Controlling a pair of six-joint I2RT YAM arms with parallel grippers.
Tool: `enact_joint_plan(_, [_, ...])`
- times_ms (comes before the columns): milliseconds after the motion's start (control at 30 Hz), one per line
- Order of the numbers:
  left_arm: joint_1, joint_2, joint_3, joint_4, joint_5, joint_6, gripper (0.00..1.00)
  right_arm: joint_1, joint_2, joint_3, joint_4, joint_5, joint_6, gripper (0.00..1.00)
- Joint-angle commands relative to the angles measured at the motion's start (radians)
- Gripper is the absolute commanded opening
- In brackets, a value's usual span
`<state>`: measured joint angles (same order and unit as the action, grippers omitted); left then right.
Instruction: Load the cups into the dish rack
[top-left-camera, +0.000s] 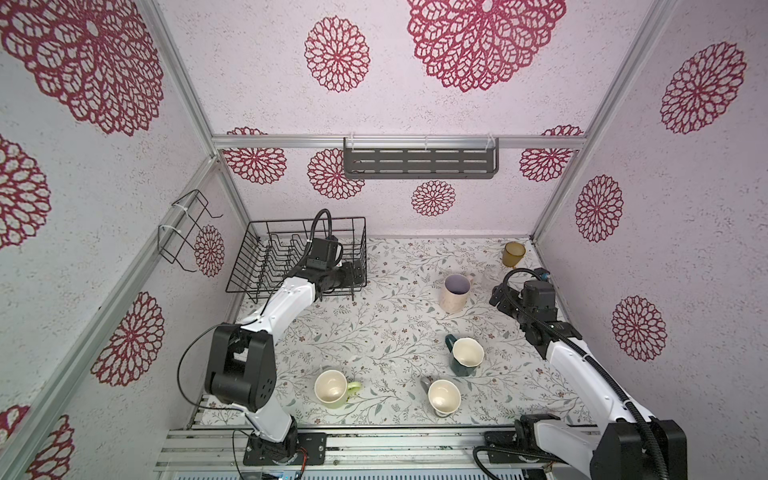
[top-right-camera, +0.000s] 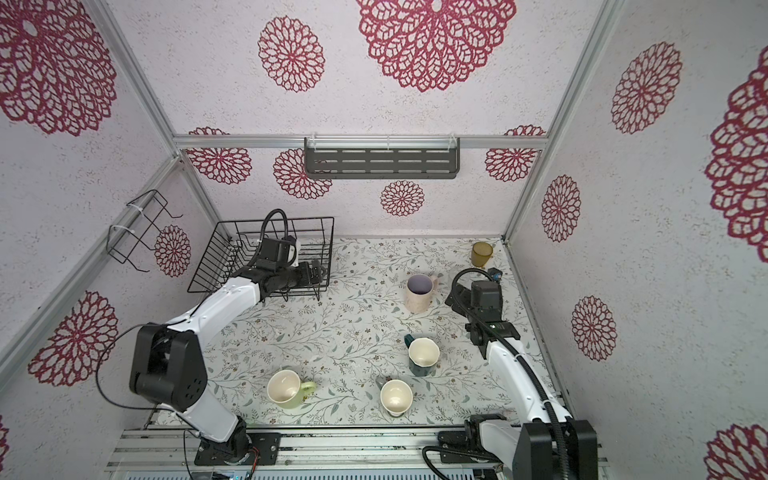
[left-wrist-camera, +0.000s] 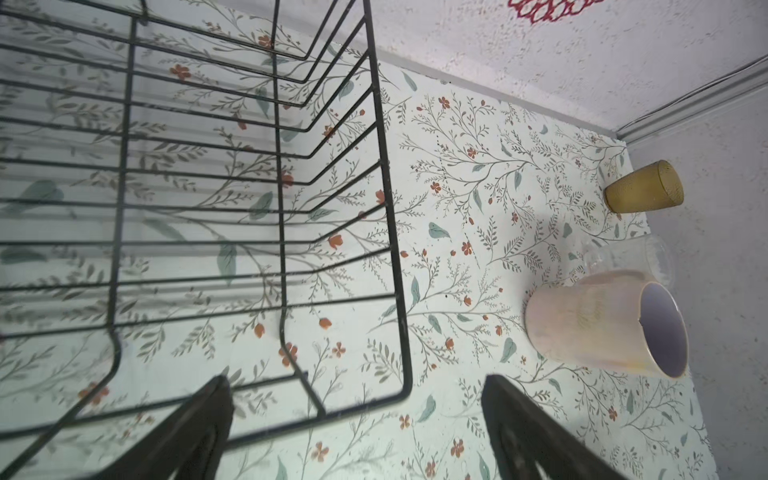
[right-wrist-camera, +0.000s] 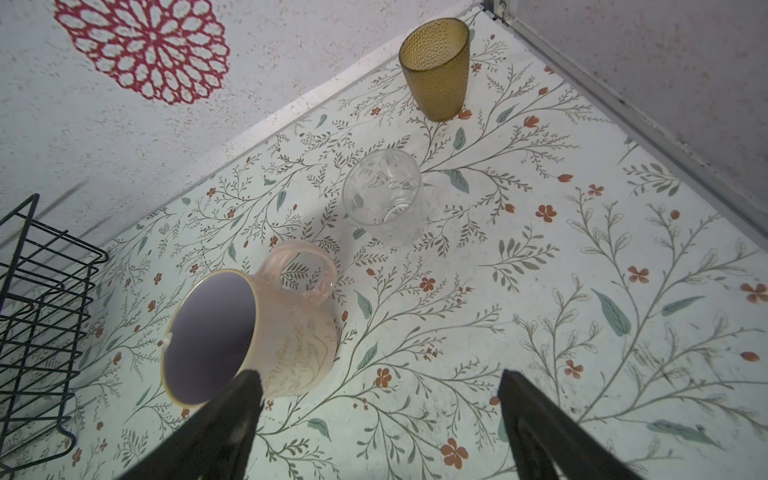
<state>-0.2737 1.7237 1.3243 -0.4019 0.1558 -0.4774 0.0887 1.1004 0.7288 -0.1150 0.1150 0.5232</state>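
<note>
Left gripper (left-wrist-camera: 357, 382) spread wide, empty, over a dish rack (top-left-camera: 245, 259) corner; right gripper (right-wrist-camera: 380, 374) likewise released (nothing held) beside the pink mug (right-wrist-camera: 291, 332).

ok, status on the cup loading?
Left end effector open at dish rack corner; right end effector open by pink mug. Rack empty, six cups on table. Nothing in the way.

A robot lab booth mocked up as a kitchen: aluminium frame (top-left-camera: 270, 141), wallpapered panels (top-left-camera: 478, 208), floral table (top-left-camera: 374, 332), arms (top-left-camera: 286, 299) bolted to a rail (top-left-camera: 415, 449) at its front edge, dish rack (top-left-camera: 245, 262).
</note>
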Motion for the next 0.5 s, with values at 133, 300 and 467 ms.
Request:
enact_joint_plan(133, [-0.073,0.175,0.204,-0.129,0.040,0.081,0.97,-0.001,-0.054,0.054,-0.054,-0.023,-0.014,0.92])
enact_joint_plan(300, [-0.116,0.278,0.254,-0.157,0.086,0.076,0.97,0.000,-0.093,0.058,-0.076,-0.028,-0.026,0.92])
enact_joint_plan(467, [-0.181,0.301,0.292,-0.199,0.148,0.065,0.91,-0.001,-0.125,0.060,-0.090,-0.033,-0.022,0.92])
